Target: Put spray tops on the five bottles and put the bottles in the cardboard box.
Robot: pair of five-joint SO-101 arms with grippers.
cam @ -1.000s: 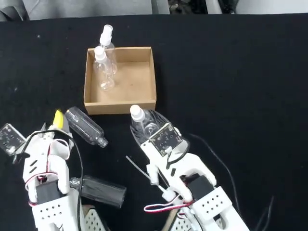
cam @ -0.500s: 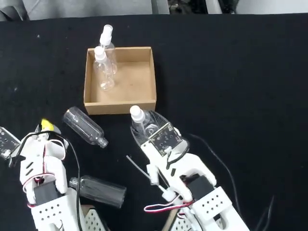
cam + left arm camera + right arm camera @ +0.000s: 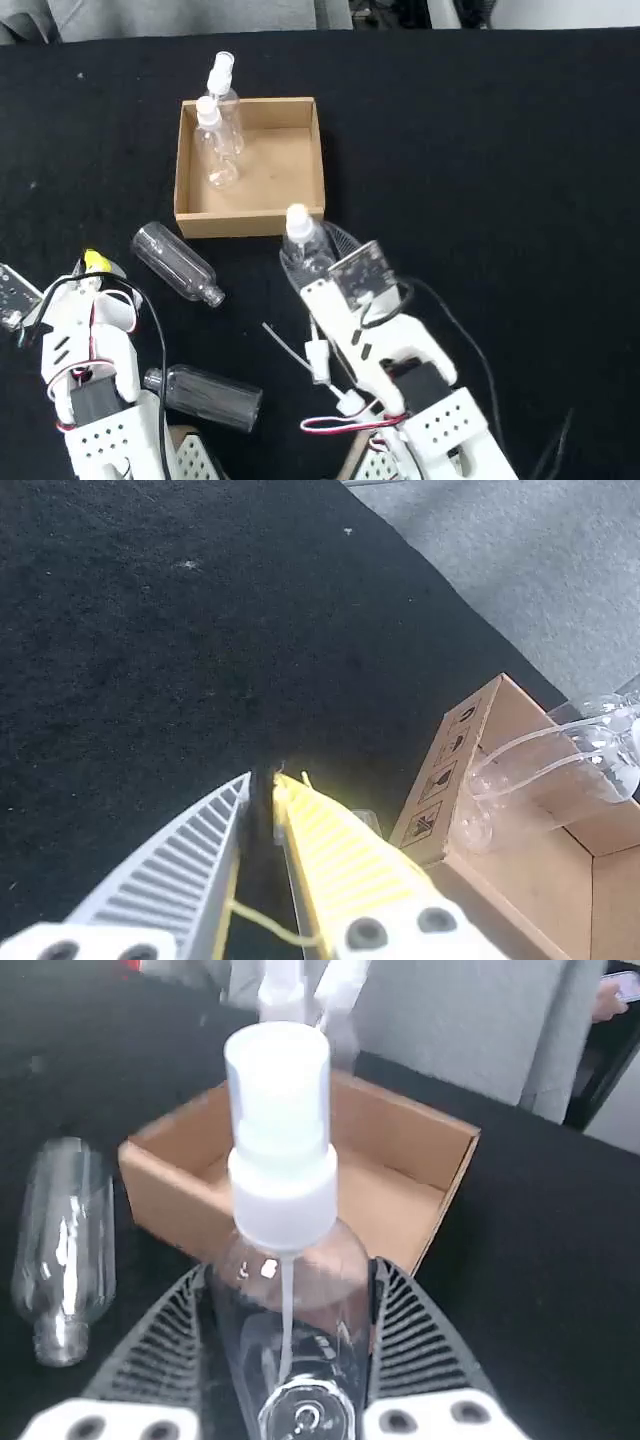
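Observation:
My right gripper (image 3: 313,252) (image 3: 290,1295) is shut on a clear bottle (image 3: 306,248) (image 3: 285,1300) with a white spray top (image 3: 279,1130), held upright just in front of the cardboard box (image 3: 250,218) (image 3: 420,1150). Two capped bottles (image 3: 217,150) lean in the box's far left corner (image 3: 545,760). Two clear bottles without tops lie on the black table: one (image 3: 178,263) (image 3: 60,1235) in front of the box, one (image 3: 205,395) beside the left arm's base. My left gripper (image 3: 94,263) (image 3: 262,780) is shut on nothing, low over the table left of the box.
A thin white tube (image 3: 283,344) lies on the black cloth between the two arms. The right half of the table (image 3: 500,150) is bare black cloth. The box floor (image 3: 275,165) is free to the right of the two bottles.
The right gripper has carried the capped bottle a little right and toward the box's front wall. The left gripper drew back from the lying bottle, then stayed still.

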